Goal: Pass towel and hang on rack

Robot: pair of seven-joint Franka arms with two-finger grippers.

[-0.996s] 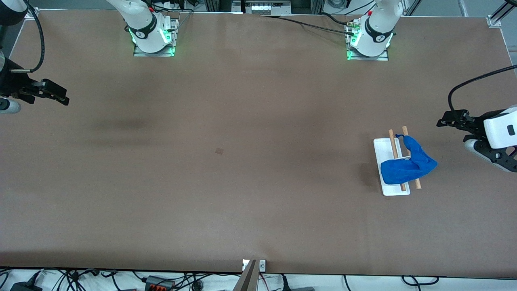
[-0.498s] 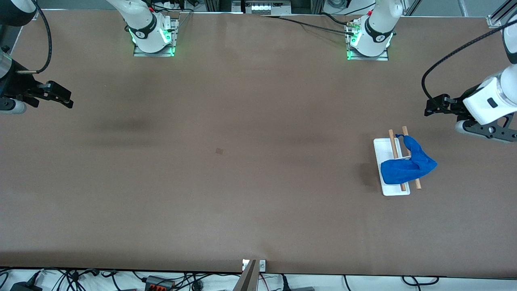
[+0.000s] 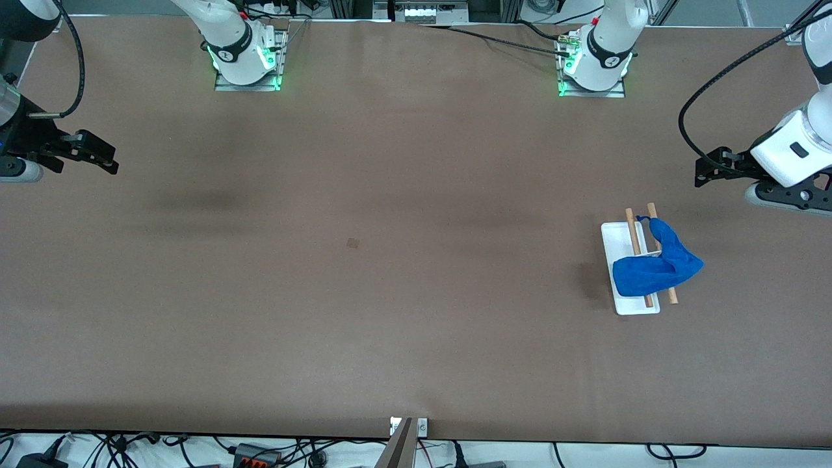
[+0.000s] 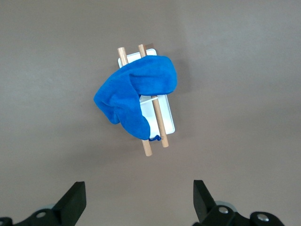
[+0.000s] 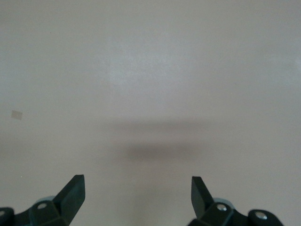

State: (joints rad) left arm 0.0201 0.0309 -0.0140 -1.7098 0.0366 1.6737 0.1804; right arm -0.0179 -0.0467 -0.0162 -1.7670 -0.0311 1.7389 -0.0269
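Towel [image 4: 134, 96] on rack [image 4: 165, 117] — clear of the left gripper [image 4: 138, 202]'s spread jaws.

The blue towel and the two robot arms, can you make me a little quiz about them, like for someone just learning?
1. True or false: the blue towel lies draped over the wooden rods of the rack.
2. Which gripper is nearer the rack: A) the left gripper, B) the right gripper?
3. Fill in: both grippers are empty and their fingers are ____.

Key
1. True. The towel hangs across both rods, and one end droops off toward the left arm's end of the table.
2. A. The left gripper hangs over bare table near the rack; the right gripper waits at the right arm's end.
3. Open.
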